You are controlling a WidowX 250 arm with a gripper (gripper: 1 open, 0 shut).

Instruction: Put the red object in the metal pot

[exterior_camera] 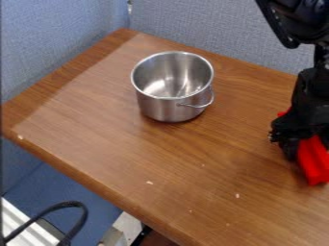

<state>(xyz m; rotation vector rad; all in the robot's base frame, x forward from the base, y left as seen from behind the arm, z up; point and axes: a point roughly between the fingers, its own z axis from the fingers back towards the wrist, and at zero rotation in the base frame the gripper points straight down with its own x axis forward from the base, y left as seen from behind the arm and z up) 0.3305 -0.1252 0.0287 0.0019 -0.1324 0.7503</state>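
The metal pot (172, 86) stands upright and empty on the wooden table (115, 144), left of centre, with its thin wire handle at the front right. The red object (313, 160) is at the right edge of the view. Its lower end shows beneath the black gripper (301, 137), and a small bit of red shows at the gripper's upper left. The gripper comes down from above and is shut on the block's upper part, which its fingers mostly hide. Block and gripper are well to the right of the pot, apart from it.
A blue-grey wall (193, 24) runs behind the table. The table's front edge (90, 187) drops off to the floor, where a black cable (45, 223) lies. The arm's dark body (298, 24) fills the top right corner.
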